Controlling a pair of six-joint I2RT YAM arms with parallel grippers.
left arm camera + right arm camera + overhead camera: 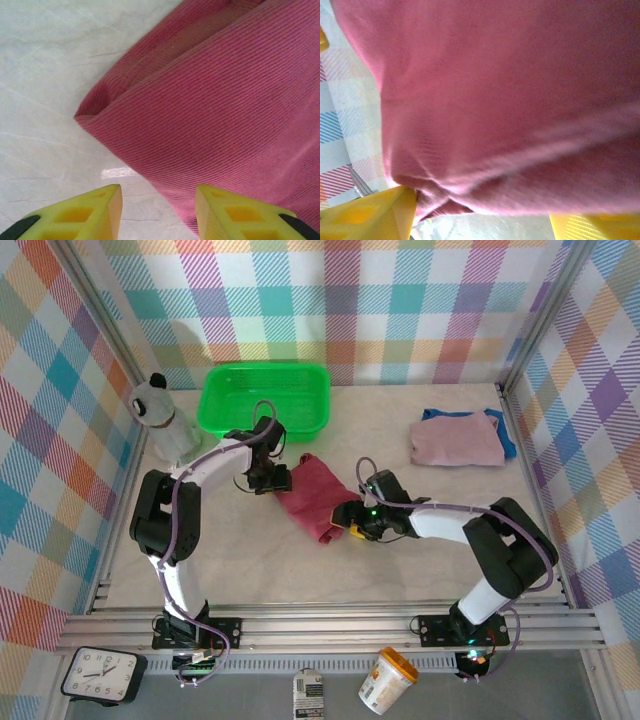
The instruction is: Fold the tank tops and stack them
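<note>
Yellow left fingers (pixel 75 215) stand apart, empty, beside the dark red top (pixel 312 490) on the counter (pixel 250 555). The right fingers (pixel 370 215) gape around its edge. The pink top (pixel 458 442) lies folded on the blue top (pixel 507 440); the red one seems left to finish and stack.

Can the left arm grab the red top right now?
Probably yes: the left gripper hovers open right beside the dark red tank top, at its folded edge, and nothing lies between them.

Black-and-white arms (pixel 178 585) (purple cables (pixel 450 506)), yellow pincers (pixel 157 212)
</note>
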